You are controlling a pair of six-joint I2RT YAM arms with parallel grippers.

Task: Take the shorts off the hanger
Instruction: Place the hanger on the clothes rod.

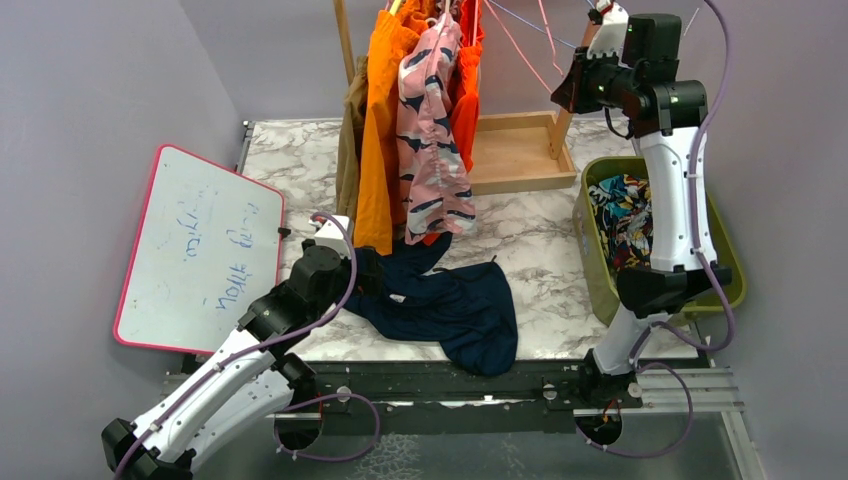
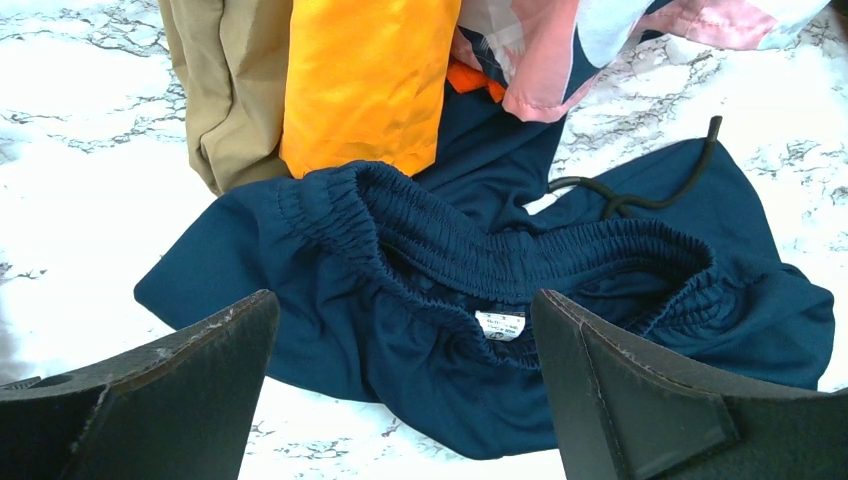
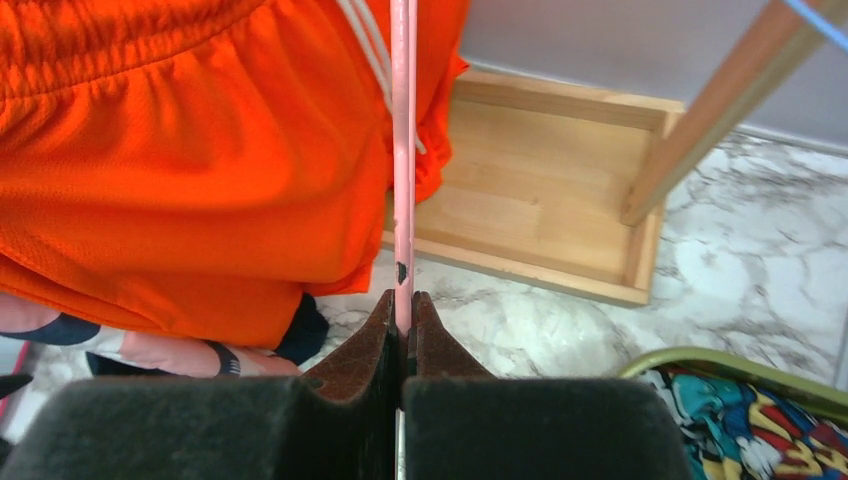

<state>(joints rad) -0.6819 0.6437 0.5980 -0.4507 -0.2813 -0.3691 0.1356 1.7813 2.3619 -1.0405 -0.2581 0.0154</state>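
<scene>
The navy shorts (image 1: 455,305) lie crumpled on the marble table; in the left wrist view their elastic waistband (image 2: 500,260) sits between my open fingers. My left gripper (image 1: 352,268) is open at their left end, touching nothing. Bright orange (image 1: 378,120), pink blotched (image 1: 432,130), red-orange (image 1: 466,90) and tan-brown (image 1: 350,150) shorts hang on the rack. My right gripper (image 1: 568,85) is shut on a pink hanger rod (image 3: 402,150), with no shorts hanging on it. The comic-print shorts (image 1: 625,220) lie in the green bin (image 1: 598,270).
A wooden rack base tray (image 1: 515,155) stands at the back, with its slanted post (image 3: 720,110). A pink-framed whiteboard (image 1: 200,250) leans at the left. The green bin rim shows in the right wrist view (image 3: 700,360).
</scene>
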